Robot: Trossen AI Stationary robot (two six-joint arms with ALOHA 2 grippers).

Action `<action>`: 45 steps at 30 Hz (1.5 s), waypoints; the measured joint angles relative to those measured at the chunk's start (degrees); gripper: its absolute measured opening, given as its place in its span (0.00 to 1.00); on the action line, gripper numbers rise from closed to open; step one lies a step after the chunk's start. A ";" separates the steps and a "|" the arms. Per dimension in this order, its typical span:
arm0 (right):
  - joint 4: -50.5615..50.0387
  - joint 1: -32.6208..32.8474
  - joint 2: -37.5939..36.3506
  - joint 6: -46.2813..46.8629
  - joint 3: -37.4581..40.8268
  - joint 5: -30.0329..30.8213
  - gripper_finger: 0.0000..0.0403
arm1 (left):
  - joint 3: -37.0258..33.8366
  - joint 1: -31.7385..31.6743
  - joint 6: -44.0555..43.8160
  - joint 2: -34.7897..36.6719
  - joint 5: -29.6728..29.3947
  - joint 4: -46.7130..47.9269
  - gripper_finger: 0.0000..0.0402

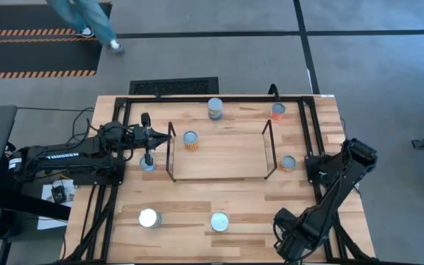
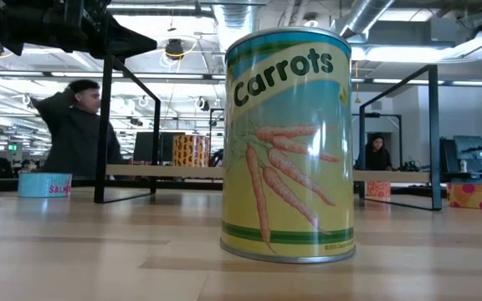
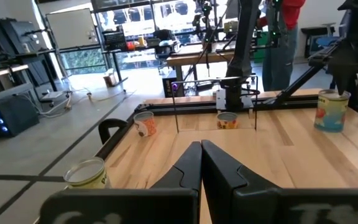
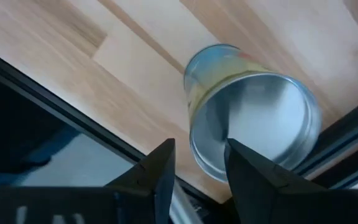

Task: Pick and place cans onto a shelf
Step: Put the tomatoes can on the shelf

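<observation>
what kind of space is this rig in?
Probably an open-plan robotics lab or workshop: exposed ceiling ducts, a person at monitors behind the table, and hazard-striped floor mats. Cans and a small shelf are test props.

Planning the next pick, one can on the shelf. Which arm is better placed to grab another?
Right, probably. The right gripper is open, with a can framed just past its fingertips in its wrist view. The left gripper is shut and empty, with no can lined up.
</observation>
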State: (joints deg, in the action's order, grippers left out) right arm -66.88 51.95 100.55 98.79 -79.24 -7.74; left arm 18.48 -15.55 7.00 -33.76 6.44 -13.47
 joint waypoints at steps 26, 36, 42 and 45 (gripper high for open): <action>-2.14 -8.30 1.95 -23.97 -5.84 -0.50 0.01 | 0.00 0.00 -0.32 0.00 0.02 0.30 0.00; -6.11 -18.16 1.93 -40.87 -19.02 0.08 0.01 | 0.00 0.00 -0.71 0.00 0.02 0.32 0.00; -8.75 -25.77 1.86 -53.00 -26.37 4.23 0.01 | 0.00 0.00 -0.74 0.00 0.02 0.30 0.00; -8.69 -30.87 1.83 -59.04 -28.76 6.09 0.02 | 0.00 0.00 -0.76 0.00 0.02 0.32 0.00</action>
State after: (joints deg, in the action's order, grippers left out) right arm -75.57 21.07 102.38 39.75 -108.00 -1.65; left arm 18.48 -15.55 6.24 -33.76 6.46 -13.15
